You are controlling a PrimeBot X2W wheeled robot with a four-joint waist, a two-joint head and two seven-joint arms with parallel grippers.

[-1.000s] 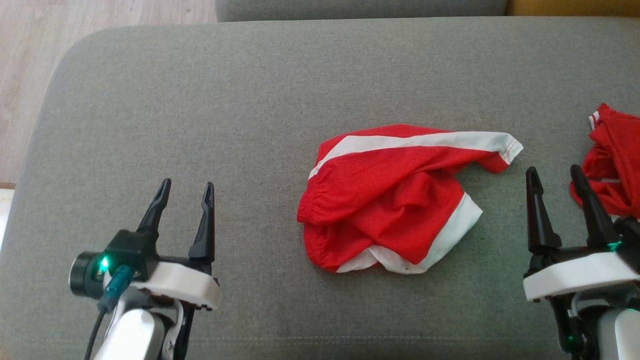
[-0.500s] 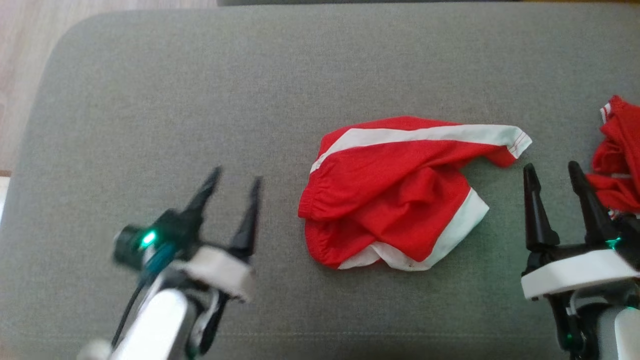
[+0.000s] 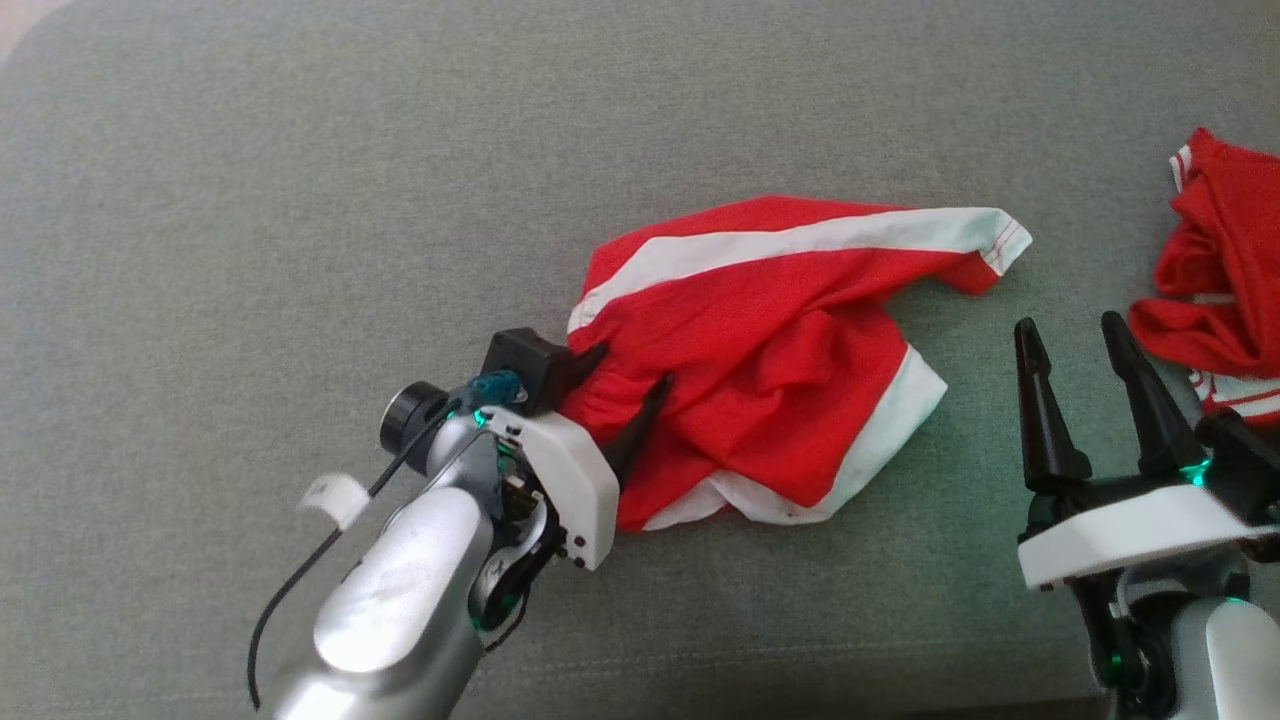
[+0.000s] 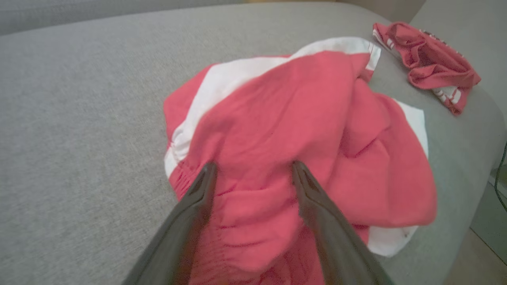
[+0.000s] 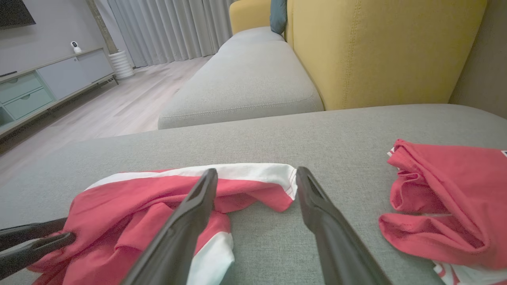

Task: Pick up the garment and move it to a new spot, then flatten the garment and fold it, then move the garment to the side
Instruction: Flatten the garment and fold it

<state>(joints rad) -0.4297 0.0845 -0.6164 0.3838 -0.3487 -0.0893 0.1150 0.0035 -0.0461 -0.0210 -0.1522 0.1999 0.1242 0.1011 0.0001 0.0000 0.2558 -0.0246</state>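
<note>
the left gripper point(image 3: 628, 372) stands wide open, its two fingers set on the waistband end of the red shorts point(image 3: 790, 350), with a bunch of cloth between them but nothing pinched. the shorts lie crumpled mid-way across the grey cushion point(image 3: 300, 200), a white stripe along their far edge. the right gripper point(image 3: 1068, 328), also wide open and empty, hovers near their right end, with another red garment point(image 3: 1225, 290) heaped just beside it.

Could not see part of the garment point(image 3: 760, 340) behind the left gripper point(image 3: 632, 366); found the other red garment point(image 3: 1215, 270) cropped at the right edge.
</note>
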